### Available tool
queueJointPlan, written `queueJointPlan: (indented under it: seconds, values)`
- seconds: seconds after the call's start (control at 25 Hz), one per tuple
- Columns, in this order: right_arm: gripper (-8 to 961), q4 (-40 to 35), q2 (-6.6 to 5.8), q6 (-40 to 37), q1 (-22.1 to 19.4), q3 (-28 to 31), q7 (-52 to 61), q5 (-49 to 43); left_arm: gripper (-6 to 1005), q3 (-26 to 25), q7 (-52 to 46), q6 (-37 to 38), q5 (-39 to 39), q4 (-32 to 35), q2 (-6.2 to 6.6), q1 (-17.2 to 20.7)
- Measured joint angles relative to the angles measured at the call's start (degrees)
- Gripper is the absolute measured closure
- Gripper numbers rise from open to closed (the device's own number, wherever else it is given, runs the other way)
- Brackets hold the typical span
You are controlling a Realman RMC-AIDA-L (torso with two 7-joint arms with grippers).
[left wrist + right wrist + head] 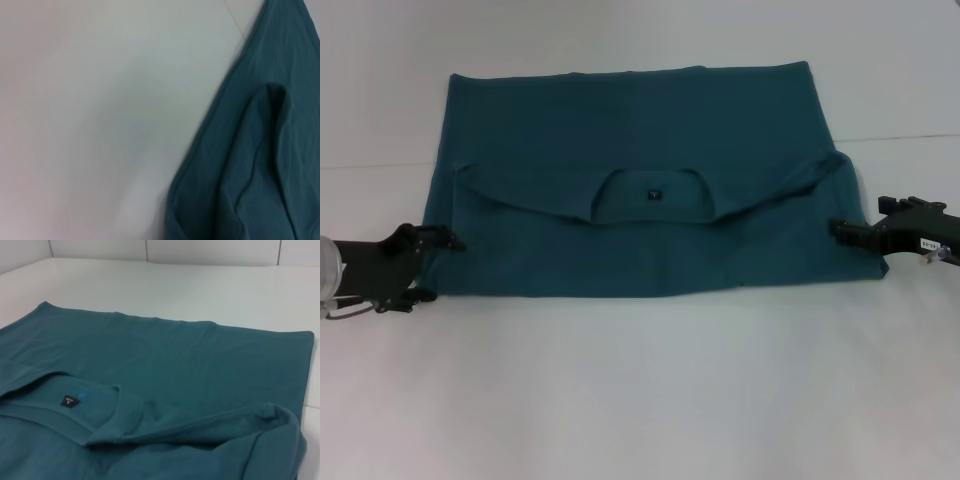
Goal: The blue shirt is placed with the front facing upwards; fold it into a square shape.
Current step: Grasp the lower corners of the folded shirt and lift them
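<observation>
Left gripper [448, 240] and right gripper [840, 230] sit at opposite side edges of the blue shirt [640, 150]; both are open. Risk: uneven pulls would skew the folded collar [650, 195] layer, spoiling the square.

A plain white counter [640, 400] is filling the scene, lying under soft, even light. Behind it, a white tiled wall [210, 250] is rising.

A lab-like room: bare white table [640, 400], white tiled wall [165, 250].
</observation>
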Motion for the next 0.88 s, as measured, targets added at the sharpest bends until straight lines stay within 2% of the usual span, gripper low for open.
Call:
queueJointPlan:
  seconds: [0.12,0.68,0.88]
  values:
    - [51,0.0,0.0,0.01,0.0,0.0,0.0,0.0,126,-0.06,0.06,-0.31,-0.04,0.01,-0.03,-0.12]
    - [53,0.32,0.0,0.06,-0.03,0.0,-0.51,0.0,531,-0.05,0.11,-1.23,-0.11,0.09,-0.43,-0.19]
    - [53,0.44,0.0,0.05,-0.09,0.0,-0.69,0.0,618,-0.05,0.1,-1.44,-0.11,0.1,-0.61,-0.17]
